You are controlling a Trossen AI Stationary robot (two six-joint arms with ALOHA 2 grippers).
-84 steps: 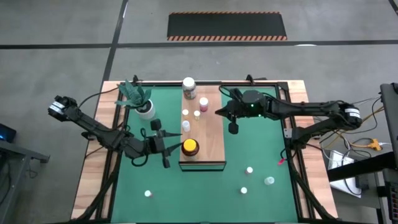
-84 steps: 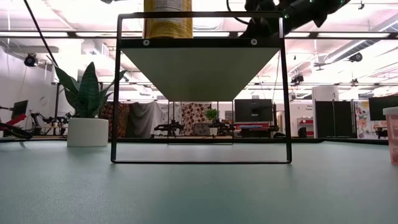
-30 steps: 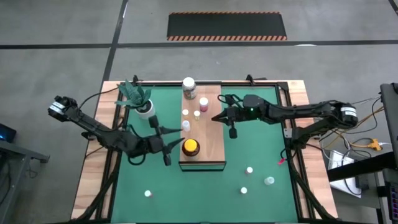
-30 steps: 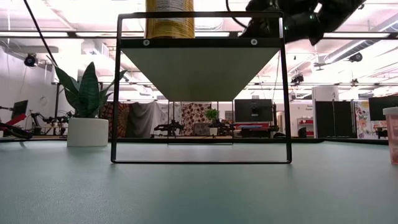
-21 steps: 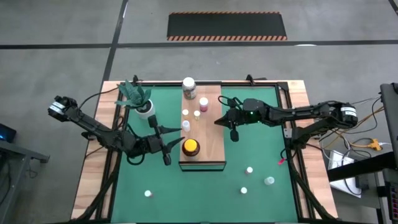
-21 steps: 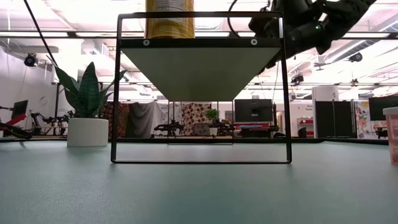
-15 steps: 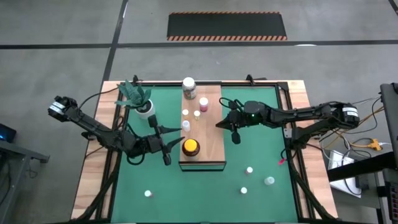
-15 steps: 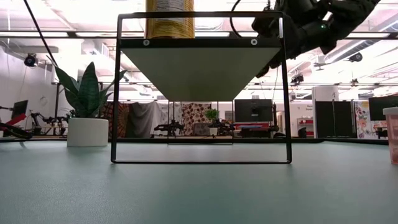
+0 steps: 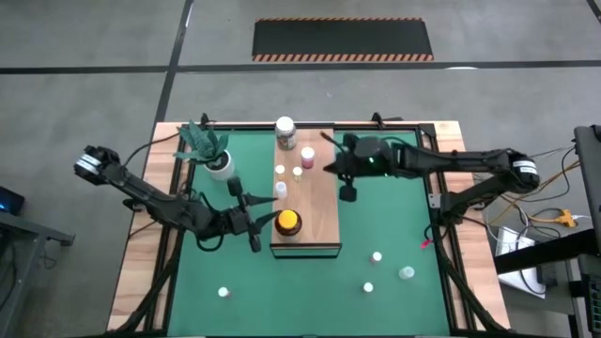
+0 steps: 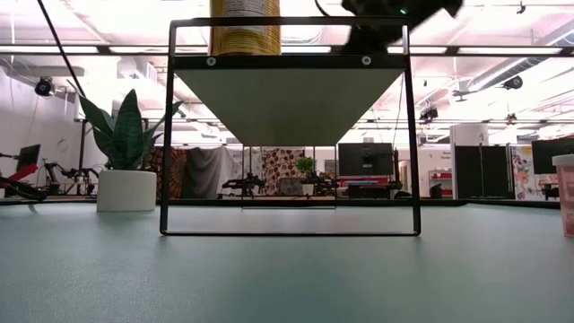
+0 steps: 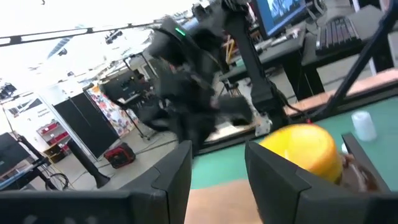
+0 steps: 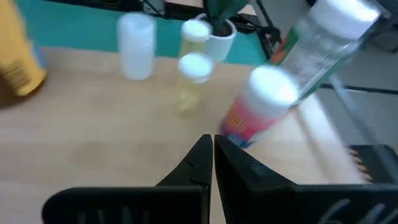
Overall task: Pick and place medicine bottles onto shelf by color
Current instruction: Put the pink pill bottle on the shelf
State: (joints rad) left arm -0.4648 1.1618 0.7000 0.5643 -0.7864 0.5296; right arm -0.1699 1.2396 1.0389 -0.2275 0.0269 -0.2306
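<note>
Small capped bottles: light, rigid, easy to tip.

The shelf point(image 9: 306, 192) stands mid-table; on it are the yellow-lidded jar point(image 9: 286, 222) at its 6 o'clock end, the white-lidded jar point(image 9: 285, 131) at 12 and tiny bottles between. Three loose bottles point(image 9: 377, 256) lie on the green mat toward 5 o'clock. The left end effector point(image 9: 252, 221) sits beside the yellow jar, fingers parted and empty; the right end effector point(image 9: 331, 169), pinched shut on nothing, hovers at the shelf's 3 o'clock edge. Judged: smooth, slippery plastic, best gripped across the body just under the cap.
</note>
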